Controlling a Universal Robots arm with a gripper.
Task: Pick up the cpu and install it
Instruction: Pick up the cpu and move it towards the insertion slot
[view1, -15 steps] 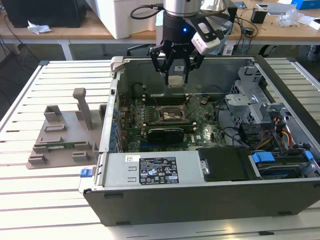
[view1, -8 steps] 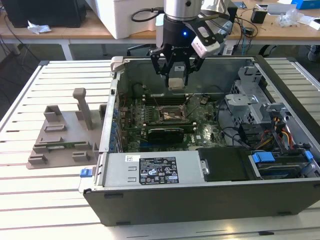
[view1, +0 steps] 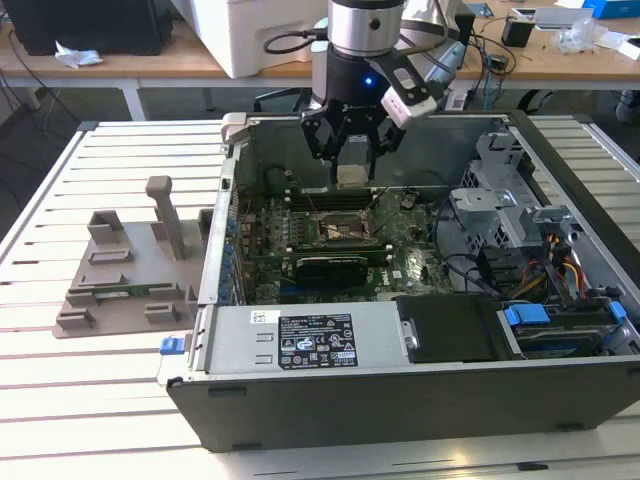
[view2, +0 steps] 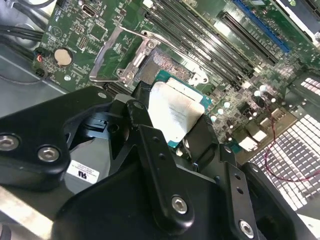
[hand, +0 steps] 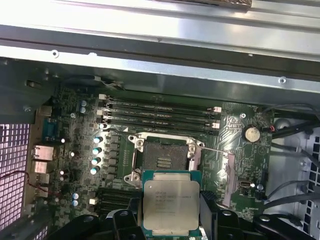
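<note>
The worktop (view1: 90, 400) is white and slatted. A grey holder (view1: 120, 275) lies at left. An open case (view1: 400, 400) sits centre-right.

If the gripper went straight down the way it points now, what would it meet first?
Probably the open socket on the motherboard, with the held cpu touching first. The gripper hangs above it, though exact alignment is unclear.
</note>
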